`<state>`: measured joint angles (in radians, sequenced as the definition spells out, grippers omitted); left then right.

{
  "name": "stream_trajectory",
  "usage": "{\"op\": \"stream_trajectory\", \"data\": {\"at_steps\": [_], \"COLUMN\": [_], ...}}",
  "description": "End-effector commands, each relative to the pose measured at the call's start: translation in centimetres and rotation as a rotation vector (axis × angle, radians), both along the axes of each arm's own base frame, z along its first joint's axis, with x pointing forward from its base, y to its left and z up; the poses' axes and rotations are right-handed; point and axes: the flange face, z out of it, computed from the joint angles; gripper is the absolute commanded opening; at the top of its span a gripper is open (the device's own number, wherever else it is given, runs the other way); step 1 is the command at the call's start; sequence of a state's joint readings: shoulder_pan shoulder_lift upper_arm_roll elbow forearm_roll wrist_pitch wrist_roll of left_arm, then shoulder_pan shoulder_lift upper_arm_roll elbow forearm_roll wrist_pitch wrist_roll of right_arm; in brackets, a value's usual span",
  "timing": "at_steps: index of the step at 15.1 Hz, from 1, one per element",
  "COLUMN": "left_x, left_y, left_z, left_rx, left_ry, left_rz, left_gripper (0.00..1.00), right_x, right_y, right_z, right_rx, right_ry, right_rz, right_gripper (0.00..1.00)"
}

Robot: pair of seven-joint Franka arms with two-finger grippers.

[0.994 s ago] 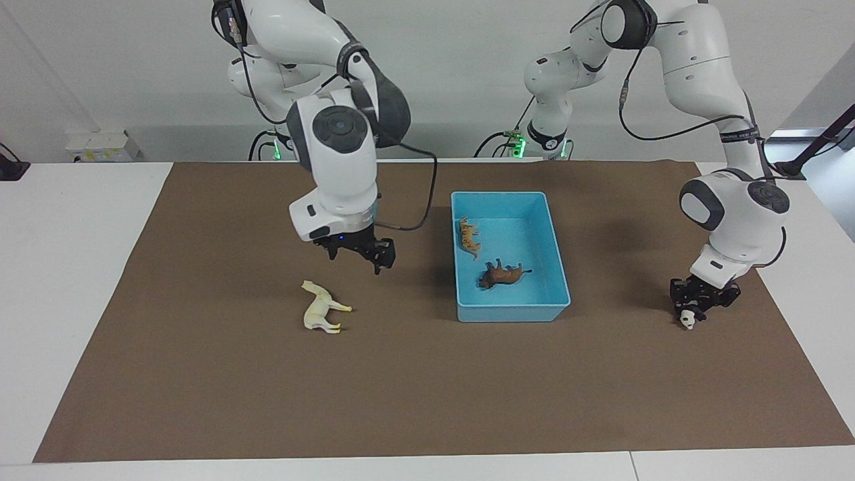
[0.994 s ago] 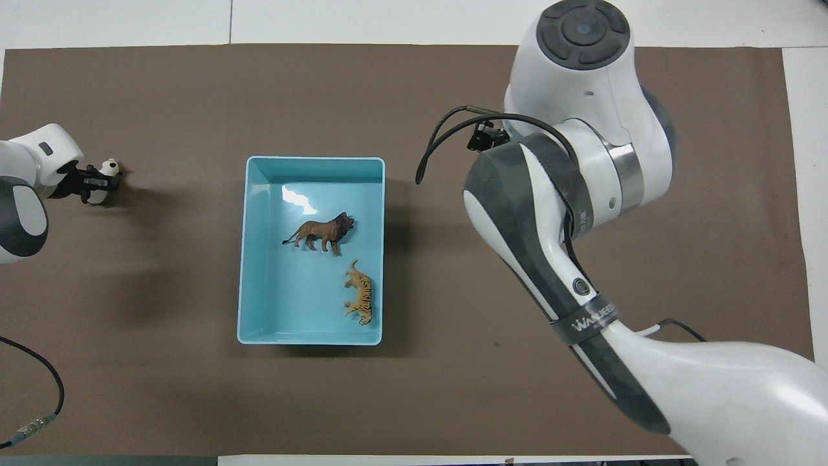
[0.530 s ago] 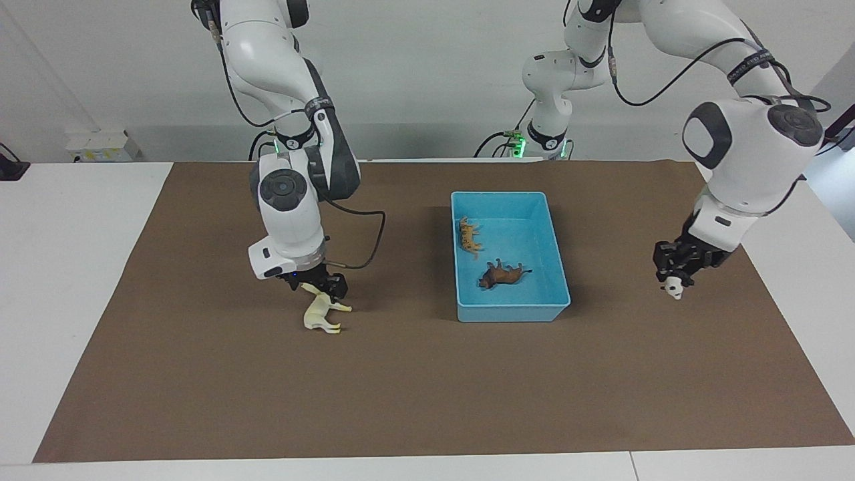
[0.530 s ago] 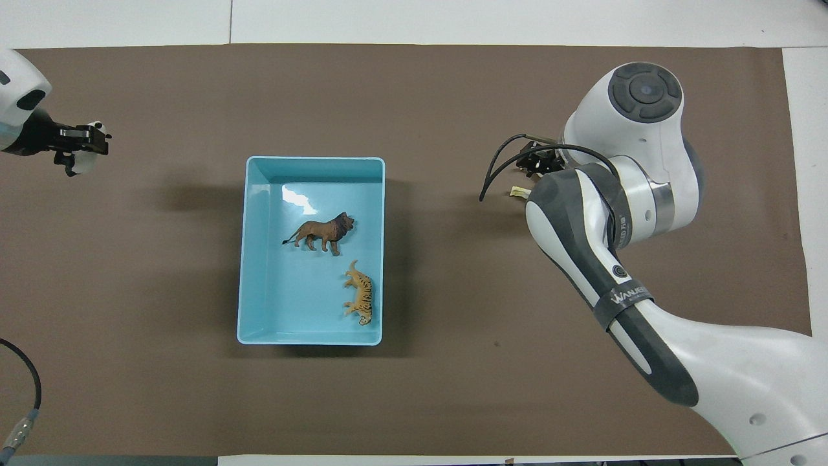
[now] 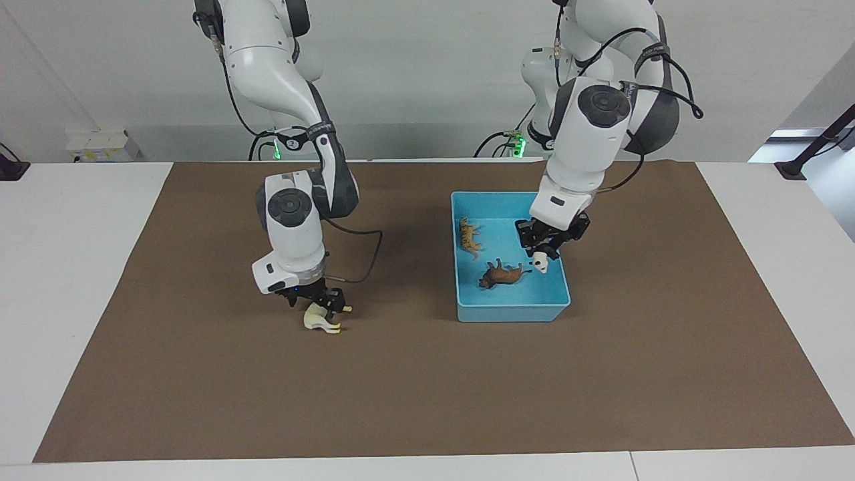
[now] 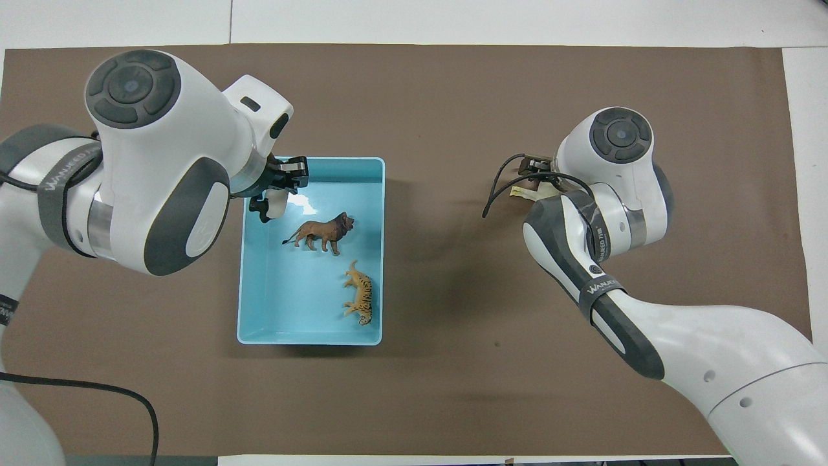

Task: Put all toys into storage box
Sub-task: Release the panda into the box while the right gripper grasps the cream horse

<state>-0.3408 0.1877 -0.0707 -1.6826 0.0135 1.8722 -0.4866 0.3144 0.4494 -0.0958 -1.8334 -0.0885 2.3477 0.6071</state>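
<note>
The light blue storage box (image 5: pixel 513 312) holds the brown lion (image 5: pixel 502 274) and the orange striped tiger (image 5: pixel 470 238). My left gripper (image 5: pixel 542 252) is shut on the black-and-white panda (image 5: pixel 540 265) and holds it over the box, above the lion's tail end. In the overhead view the left gripper (image 6: pixel 277 194) and panda (image 6: pixel 278 206) are over the box (image 6: pixel 310 339), near the lion (image 6: pixel 321 232) and tiger (image 6: pixel 360 301). My right gripper (image 5: pixel 320 304) is down on the cream-white horse (image 5: pixel 322 322), which lies on the mat. The right gripper (image 6: pixel 537 180) hides most of the horse (image 6: pixel 521 191).
A brown mat (image 5: pixel 427 387) covers the table's middle, with white table (image 5: pixel 67 267) around it. A black cable (image 5: pixel 364 257) loops from the right wrist above the mat beside the horse.
My left arm lifted the panda from the mat at its end of the table and carried it over the box. My right gripper came down from above the mat onto the horse.
</note>
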Motion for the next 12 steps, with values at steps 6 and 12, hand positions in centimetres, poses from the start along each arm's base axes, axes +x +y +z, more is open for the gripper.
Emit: {"op": "stream_trajectory", "data": {"at_steps": [6,12], "left_x": [2.4,2.4], "left_y": [10.5,24.3], "left_z": [3.0,9.0], "left_rx": [0.003,0.058], "left_ry": [-0.05,-0.086], "left_rz": [-0.012,-0.023], "left_gripper": [1.0,1.0], "right_x": [-0.1,1.5], "right_y": [-0.6,6.3], "right_z": [0.4,17.7], "right_rx": [-0.008,0.074], "right_ry": [0.009,0.119], "right_rz": [0.003,0.003], "right_gripper": [0.0,0.0]}}
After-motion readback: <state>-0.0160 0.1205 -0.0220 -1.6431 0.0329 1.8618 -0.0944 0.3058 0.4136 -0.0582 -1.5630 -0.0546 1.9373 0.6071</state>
